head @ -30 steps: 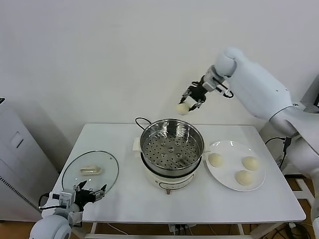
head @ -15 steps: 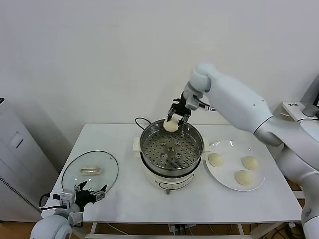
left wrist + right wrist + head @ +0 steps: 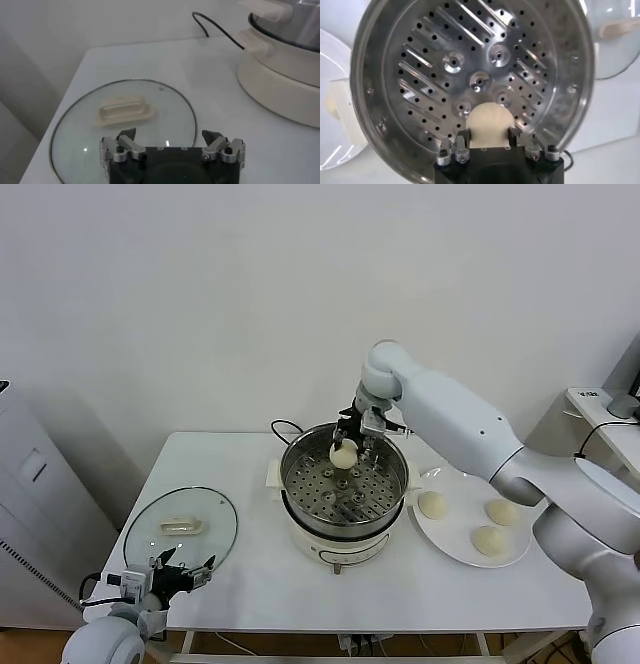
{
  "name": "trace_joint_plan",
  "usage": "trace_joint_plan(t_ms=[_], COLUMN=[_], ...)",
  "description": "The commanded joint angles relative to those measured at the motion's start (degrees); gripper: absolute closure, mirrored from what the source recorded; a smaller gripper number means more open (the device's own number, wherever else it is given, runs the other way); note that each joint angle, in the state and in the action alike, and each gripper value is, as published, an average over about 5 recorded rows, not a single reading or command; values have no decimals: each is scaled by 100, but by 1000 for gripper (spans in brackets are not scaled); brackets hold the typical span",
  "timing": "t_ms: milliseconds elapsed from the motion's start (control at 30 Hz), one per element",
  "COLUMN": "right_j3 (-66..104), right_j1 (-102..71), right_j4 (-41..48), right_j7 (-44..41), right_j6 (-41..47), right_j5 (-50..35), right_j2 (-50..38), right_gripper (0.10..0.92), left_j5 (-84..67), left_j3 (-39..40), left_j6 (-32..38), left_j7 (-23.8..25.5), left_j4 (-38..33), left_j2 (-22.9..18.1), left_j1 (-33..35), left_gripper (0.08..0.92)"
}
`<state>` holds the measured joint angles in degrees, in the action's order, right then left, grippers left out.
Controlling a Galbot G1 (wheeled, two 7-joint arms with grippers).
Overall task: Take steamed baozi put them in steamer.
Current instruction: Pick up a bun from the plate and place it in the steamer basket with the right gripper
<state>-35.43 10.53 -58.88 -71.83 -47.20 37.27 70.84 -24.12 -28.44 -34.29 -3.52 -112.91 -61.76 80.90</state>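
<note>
Left pincer (image 3: 172,146): parked at the near tabletop (image 3: 250,584) edge, fingers spread wide, gripping nothing; glass lid (image 3: 125,125) lies just beyond its tips.
Plate (image 3: 455,549): well to the right pincer's right; three baozi on it.
Right pincer (image 3: 490,140): narrowly parted, clamped on one baozi (image 3: 489,122), bun pinched between both fingers.
Held baozi: inside the steamer (image 3: 345,484), directly below the pincer, over the perforated floor; contact with floor not discernible.
</note>
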Motion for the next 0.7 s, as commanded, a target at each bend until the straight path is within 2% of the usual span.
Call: trace_joint_plan(t_ms=[33,200,500,600,700], right_j3=[115,176,185,155,27], right_j1=[-199,-249,-233,-93,233], right_j4=[-63,10,-39,-85,-10], right_j7=[16,106,381,372,241], right_j6=[-280,-280,-280,-280,-280], right_j5=[458,573,602,313,-304], right_j2=[36,85,73,-6,-144], right_gripper=[541,516,263,214,204], left_j5=[1,1,3,8,21], left_j3=[2,2,14,17,5], left_j6=[0,0,-2,-4,-9], left_j7=[3,5,12,13,12], left_j4=[2,-1,-7,-21,-49], left_j2=[-3,-14,-29,-37,-47], left_j1=[-2,1,0,11,39], left_gripper=[177,177,177,177,177])
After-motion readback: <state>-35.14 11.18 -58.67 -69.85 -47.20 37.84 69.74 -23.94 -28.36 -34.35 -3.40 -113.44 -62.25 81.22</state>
